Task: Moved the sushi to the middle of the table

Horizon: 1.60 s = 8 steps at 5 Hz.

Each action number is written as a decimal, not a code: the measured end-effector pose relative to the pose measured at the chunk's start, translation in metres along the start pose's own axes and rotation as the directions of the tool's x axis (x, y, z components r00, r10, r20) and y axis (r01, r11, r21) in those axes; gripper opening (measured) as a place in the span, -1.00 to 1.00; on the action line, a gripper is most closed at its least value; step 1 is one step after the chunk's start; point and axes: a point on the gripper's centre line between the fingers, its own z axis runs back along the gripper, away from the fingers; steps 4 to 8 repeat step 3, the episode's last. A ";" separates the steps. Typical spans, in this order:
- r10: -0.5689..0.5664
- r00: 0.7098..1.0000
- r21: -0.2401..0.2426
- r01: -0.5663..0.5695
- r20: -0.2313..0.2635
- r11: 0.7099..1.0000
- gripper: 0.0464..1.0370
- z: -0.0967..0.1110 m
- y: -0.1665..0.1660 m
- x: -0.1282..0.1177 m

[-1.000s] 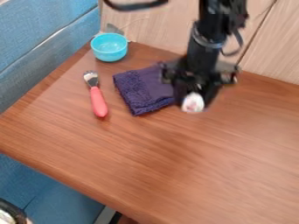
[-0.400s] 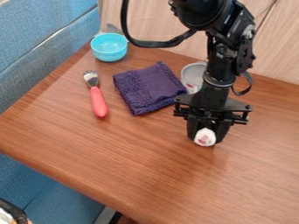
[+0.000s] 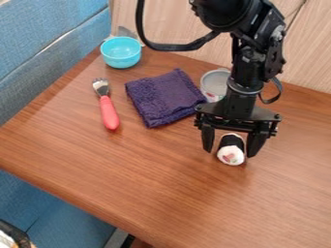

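Closest to me, at the bottom left corner of my view, is a dark, curved thing [image 3: 14, 233] I can't identify. Past it spreads the wood-grain tabletop [image 3: 148, 179], and on it lies the sushi roll [image 3: 231, 155], its white end with a pink and green filling turned my way and its black wrap behind. My gripper [image 3: 229, 150] hangs down around it, released: one finger stands on each side, with gaps between them and the roll. I judge the placing as good as done; what's left is lifting straight up without nudging the roll, since a round piece could tip or roll. It looks about mid-table to me, though the table runs out of my view on the right, so I can't swear to the exact centre.

Farther back and to the left are the red-handled fork [image 3: 109, 114] and the folded purple towel [image 3: 161, 97]. Behind my arm stands a metal can [image 3: 213, 83], and the light blue bowl [image 3: 121, 52] sits near the wood-panelled wall [image 3: 188, 19].
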 end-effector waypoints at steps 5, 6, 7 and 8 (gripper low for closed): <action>0.018 0.987 -0.104 -0.002 0.160 0.995 0.93 0.066 0.004 0.018; 0.018 0.987 -0.104 -0.002 0.160 0.995 0.93 0.066 0.004 0.018; 0.018 0.987 -0.104 -0.002 0.160 0.995 0.93 0.066 0.004 0.018; 0.018 0.987 -0.104 -0.002 0.160 0.995 0.93 0.066 0.004 0.018</action>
